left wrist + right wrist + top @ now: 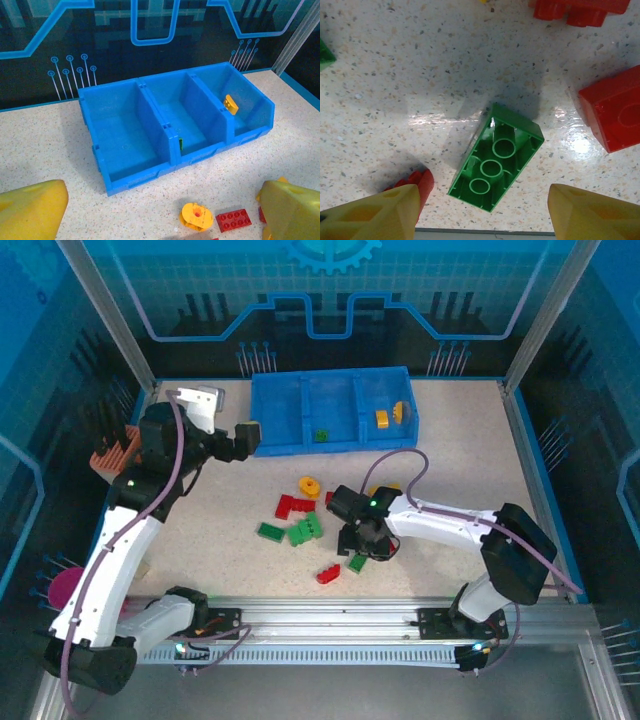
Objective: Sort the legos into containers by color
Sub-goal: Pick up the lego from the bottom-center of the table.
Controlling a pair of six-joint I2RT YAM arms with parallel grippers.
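Legos (306, 530) lie loose on the table (460, 440). One of them, a green brick (495, 157), rests upside down, hollow tubes up, between the yellow fingers (375, 212) of the right pincer (482, 192). Those fingers stand apart with bare surface in both gaps: released, grasping nothing. Close around it the wrist view shows a red brick (615, 115) to the right and a second red brick (420, 180) partly behind one finger.

From above, this pincer hangs over the near end of the scatter, and open surface runs from there to the table's right edge.

The left pincer (161, 200) is also released, fingers wide, just before the left front corner of the blue tray (165, 135), which stands at the far edge. Its camera looks into the compartments. A green piece (180, 145) sits at the front of the middle one and an orange-yellow piece (230, 104) is tilted in the right one; from overhead both are small spots. A round yellow piece (195, 216) and a flat red plate (233, 219) lie in front of the tray.
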